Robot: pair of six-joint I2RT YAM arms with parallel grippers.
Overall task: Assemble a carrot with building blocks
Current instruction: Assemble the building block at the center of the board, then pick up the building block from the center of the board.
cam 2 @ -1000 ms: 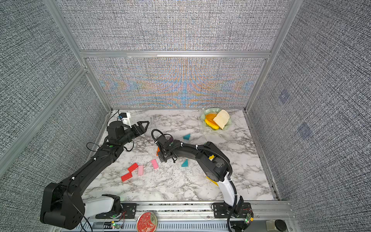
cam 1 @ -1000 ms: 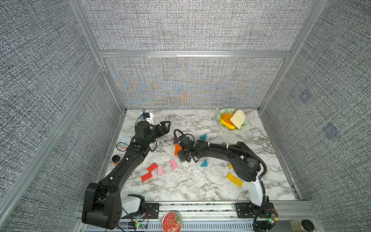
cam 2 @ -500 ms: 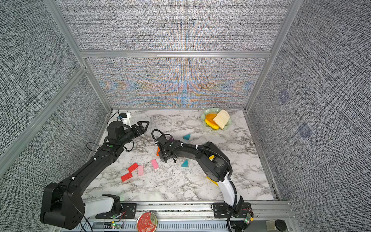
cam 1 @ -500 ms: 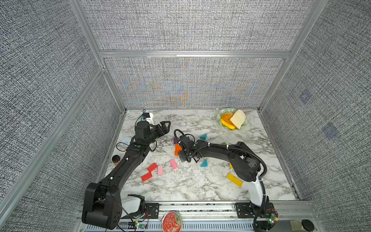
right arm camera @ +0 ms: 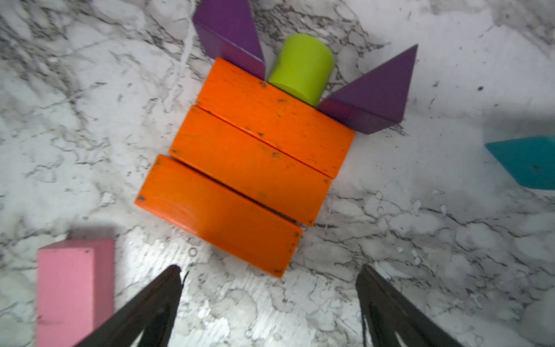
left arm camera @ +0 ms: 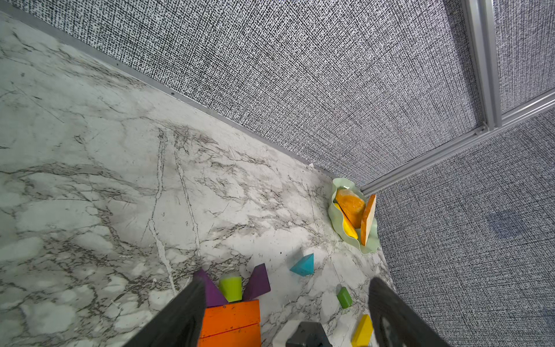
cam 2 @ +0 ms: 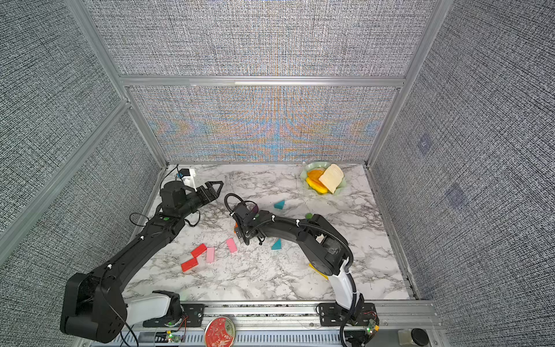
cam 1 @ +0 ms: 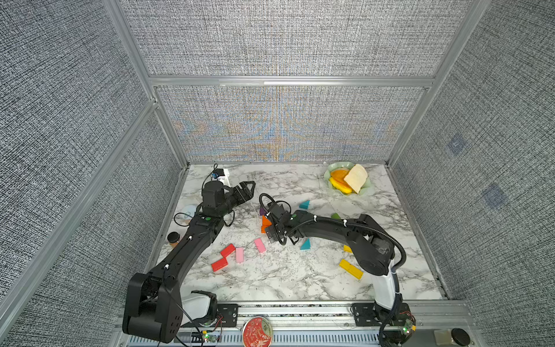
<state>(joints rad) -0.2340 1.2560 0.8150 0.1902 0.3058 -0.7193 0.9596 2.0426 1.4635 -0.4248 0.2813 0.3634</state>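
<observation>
Three orange bars (right arm camera: pixel 249 162) lie side by side on the marble. At their far end sit a lime-green stub (right arm camera: pixel 301 67) and two purple triangles (right arm camera: pixel 231 33) (right arm camera: pixel 375 96). My right gripper (right arm camera: pixel 270 273) hovers just off the nearest orange bar, open, with nothing between its fingers. In both top views it sits over the orange bars (cam 1: pixel 265 223), hiding most of them. My left gripper (cam 1: pixel 247 187) is raised at the back left, open and empty. Its wrist view shows the same orange bars (left arm camera: pixel 229 318) past its fingers (left arm camera: pixel 192 303).
Two pink bars (cam 1: pixel 259 245) (cam 1: pixel 239 254) and two red bars (cam 1: pixel 227 250) (cam 1: pixel 219 264) lie front left. Teal triangles (cam 1: pixel 304 205) (cam 1: pixel 305 245), a dark green stub (cam 1: pixel 335 215) and a yellow bar (cam 1: pixel 350 269) lie to the right. A green plate (cam 1: pixel 330 174) of toy food stands back right.
Hardly anything differs. The right gripper stays by the orange bars and the left arm holds still.
</observation>
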